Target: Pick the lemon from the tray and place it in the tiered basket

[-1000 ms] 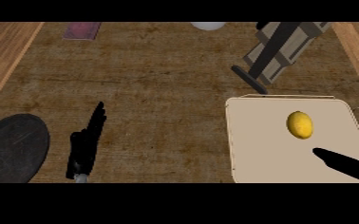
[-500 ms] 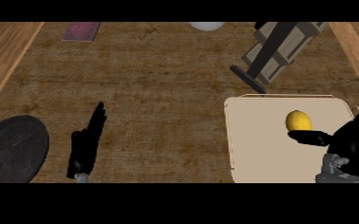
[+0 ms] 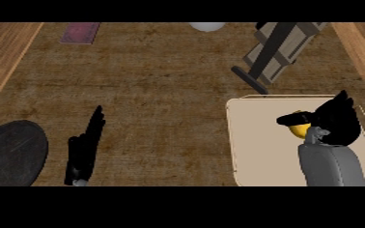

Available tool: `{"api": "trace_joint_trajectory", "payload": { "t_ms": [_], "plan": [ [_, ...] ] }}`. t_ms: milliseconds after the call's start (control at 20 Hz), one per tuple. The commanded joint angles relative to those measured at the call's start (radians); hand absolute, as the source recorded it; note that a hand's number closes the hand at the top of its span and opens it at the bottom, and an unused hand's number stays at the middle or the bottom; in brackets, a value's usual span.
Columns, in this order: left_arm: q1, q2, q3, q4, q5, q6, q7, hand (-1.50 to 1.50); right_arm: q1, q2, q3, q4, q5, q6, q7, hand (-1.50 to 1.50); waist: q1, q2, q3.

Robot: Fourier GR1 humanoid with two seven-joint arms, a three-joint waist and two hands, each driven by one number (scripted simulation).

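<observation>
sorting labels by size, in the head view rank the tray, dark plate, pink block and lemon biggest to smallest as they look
1. tray
2. dark plate, cut off by the frame's edge
3. pink block
4. lemon, mostly hidden by the right hand, so its rank is unsure

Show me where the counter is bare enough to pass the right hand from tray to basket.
Bare counter runs between the left hand and the tray, and up the middle toward the pink block and white object. It is crowded at the right: the tiered basket stands just beyond the tray's far edge, where the right hand covers the lemon.
</observation>
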Motion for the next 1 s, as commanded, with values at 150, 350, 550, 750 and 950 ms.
{"api": "trace_joint_trajectory", "payload": {
  "t_ms": [150, 350, 550, 750, 950],
  "plan": [
    [-0.007, -0.01, 0.005, 0.018, -0.009, -0.003, -0.005, 0.0, -0.117, 0.082, -0.076, 0.082, 0.023, 0.177, 0.232, -1.5, -0.012, -0.001, -0.001],
    [0.02, -0.002, -0.011, -0.054, -0.025, 0.017, 0.049, 0.0, -0.123, 0.053, -0.183, 0.143, -0.014, 0.199, 0.171, -1.5, -0.01, -0.002, 0.001],
    [0.051, -0.003, 0.015, -0.038, -0.01, 0.0, 0.003, 0.0, -0.101, 0.083, -0.21, 0.145, -0.005, 0.209, 0.142, -1.5, -0.014, -0.004, 0.001],
    [0.008, -0.038, -0.01, -0.037, -0.042, 0.026, 0.045, 0.0, -0.145, 0.085, -0.197, 0.166, 0.005, 0.213, 0.171, -1.5, -0.017, -0.003, 0.001],
    [0.032, -0.015, 0.0, -0.058, -0.037, 0.0, 0.037, 0.0, -0.178, 0.082, -0.269, 0.196, -0.004, 0.263, 0.152, -1.5, -0.016, -0.004, 0.001]
  ]
}}
